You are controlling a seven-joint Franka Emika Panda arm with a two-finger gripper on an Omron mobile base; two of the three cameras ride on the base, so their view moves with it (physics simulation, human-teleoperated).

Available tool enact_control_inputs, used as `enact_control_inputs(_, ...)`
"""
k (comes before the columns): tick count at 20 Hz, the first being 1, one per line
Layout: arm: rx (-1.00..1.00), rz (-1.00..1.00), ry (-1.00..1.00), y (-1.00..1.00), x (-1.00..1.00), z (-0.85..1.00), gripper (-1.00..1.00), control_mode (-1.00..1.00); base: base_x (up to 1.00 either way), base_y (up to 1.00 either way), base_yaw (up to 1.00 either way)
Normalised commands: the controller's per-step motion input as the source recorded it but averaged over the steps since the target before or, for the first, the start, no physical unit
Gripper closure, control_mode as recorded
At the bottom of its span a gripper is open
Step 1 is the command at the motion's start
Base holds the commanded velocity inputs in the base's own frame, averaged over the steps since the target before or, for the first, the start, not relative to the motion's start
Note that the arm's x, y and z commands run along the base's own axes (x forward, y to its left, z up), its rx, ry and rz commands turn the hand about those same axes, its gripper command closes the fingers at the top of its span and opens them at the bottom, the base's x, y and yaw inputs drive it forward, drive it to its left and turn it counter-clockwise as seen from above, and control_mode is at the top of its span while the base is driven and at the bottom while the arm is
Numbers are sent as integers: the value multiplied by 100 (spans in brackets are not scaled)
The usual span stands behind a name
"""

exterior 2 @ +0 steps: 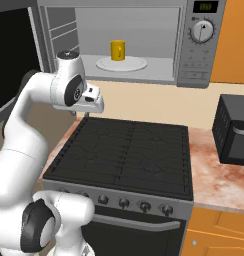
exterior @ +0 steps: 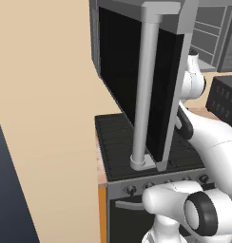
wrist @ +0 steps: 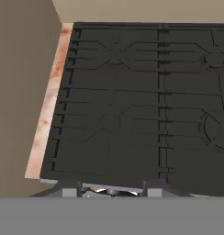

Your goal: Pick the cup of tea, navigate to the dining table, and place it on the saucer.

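Yellow cup of tea (exterior 2: 117, 50); black stove (exterior 2: 124, 155); marbled reddish counter (exterior 2: 219, 175).

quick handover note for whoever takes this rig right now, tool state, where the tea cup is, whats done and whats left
Tool: empty, above the black gas stove; open or shut unclear.
Small yellow cylindrical cup of tea: on the white round turntable plate inside the open grey microwave over the stove.
Done: nothing picked yet.
Left: grasp the cup, drive to the dining table, set it on the saucer.

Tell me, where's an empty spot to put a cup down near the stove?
The marbled counter between the stove and the black box looks bare. The narrow strip left of the stove is tight against the wall. The microwave plate already holds the cup of tea.
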Motion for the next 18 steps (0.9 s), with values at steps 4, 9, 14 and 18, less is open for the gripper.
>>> enact_control_inputs(4, 0, 0, -3, 0, -19, 0, -100, -100, 0, 0, 0)
enact_control_inputs(9, 2, 0, -19, -3, -19, 1, -100, -100, 0, 0, 0)
enact_control_inputs(14, 8, 0, -25, -13, -2, 29, -100, -100, 0, 0, 0)
enact_control_inputs(18, 6, 0, -25, -22, 4, 46, -100, -100, 0, 0, 0)
